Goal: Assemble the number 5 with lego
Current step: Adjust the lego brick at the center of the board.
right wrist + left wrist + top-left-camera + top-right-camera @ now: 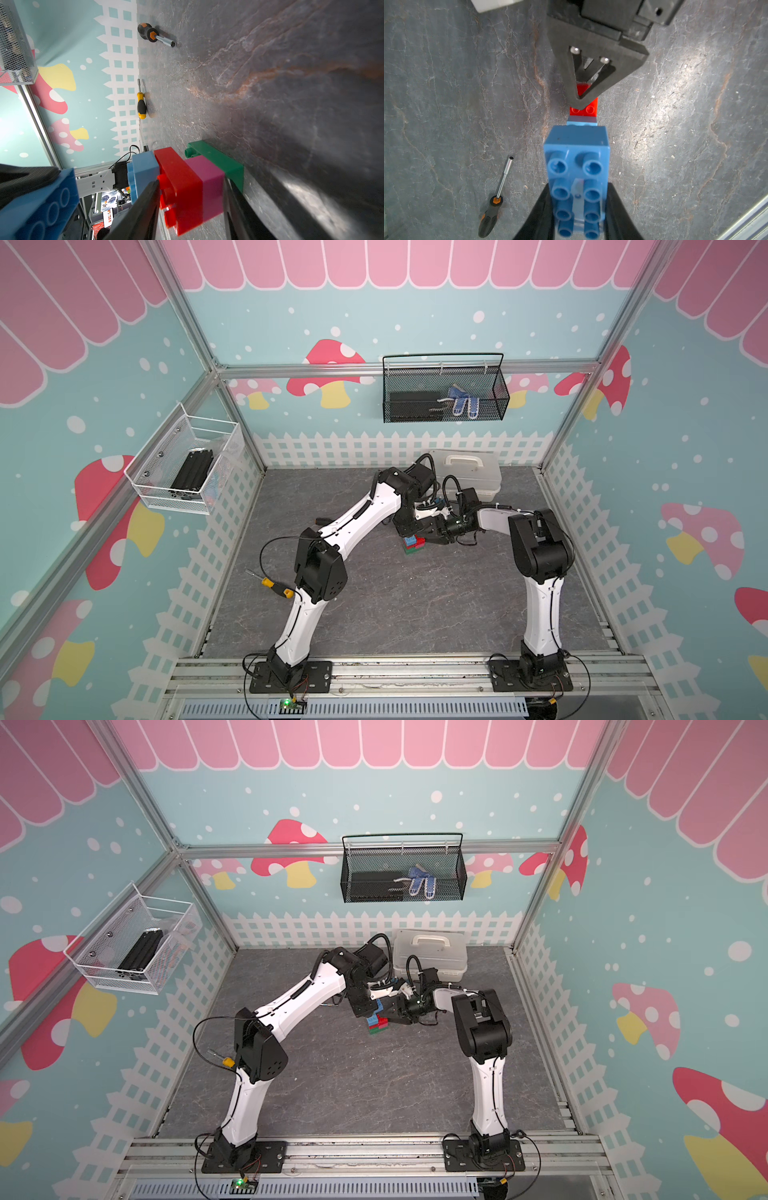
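On the grey table a lego stack (414, 546) (379, 1026) stands in layers: long green brick (216, 158), pink square (207, 187), long red brick (178, 176), small blue brick (143, 172). My right gripper (190, 180) comes in from the side. One finger lies on the red brick's studs and the other at the pink-green seam, the jaws still part open. In the left wrist view its upper finger (583, 99) covers the red brick (588, 109). My left gripper (578, 187) is shut on the long blue brick (577, 149) (41, 199), held just above the stack and apart from it.
An orange-and-black screwdriver (490, 216) (147, 33) and a yellow-and-black screwdriver (276, 587) (141, 106) lie left of the arms. A white carry case (465, 472) stands behind the grippers. A black mesh basket (444, 389) and a white one (187, 464) hang on the walls.
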`<state>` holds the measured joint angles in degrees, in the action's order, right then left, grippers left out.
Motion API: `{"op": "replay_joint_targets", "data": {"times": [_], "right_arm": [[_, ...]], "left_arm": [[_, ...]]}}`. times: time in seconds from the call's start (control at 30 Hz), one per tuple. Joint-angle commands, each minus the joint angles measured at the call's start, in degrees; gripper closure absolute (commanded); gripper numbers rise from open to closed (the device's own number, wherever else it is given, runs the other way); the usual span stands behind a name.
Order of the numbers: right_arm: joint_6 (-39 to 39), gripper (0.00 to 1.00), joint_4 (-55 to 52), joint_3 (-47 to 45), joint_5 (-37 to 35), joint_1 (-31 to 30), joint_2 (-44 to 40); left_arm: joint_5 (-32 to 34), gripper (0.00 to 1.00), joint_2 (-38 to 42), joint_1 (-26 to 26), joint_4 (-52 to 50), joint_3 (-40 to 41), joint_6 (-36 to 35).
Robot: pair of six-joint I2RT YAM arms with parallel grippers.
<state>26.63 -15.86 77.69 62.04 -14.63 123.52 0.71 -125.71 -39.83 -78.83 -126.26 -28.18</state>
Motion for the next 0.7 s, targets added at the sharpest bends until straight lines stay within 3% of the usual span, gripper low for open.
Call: {"op": "replay_joint_targets", "data": {"times": [0.0,0.37,0.67], "right_arm": [[-0.49,0.52,0.10,-1.74,-0.69,0.03,0.38],[7.75,0.52,7.74,-9.09,-4.73,-0.04,-3.97],[7.95,0.52,8.63,-10.10,-4.87,-0.16,-3.95]], "left_arm": [[-2.24,1.00,-1.30,-0.51,0.02,-0.37,0.25],[-2.79,1.00,-1.82,-0.51,1.48,2.14,-2.06],[-4.55,1.00,-2.74,-0.68,1.67,2.19,-3.78]]}}
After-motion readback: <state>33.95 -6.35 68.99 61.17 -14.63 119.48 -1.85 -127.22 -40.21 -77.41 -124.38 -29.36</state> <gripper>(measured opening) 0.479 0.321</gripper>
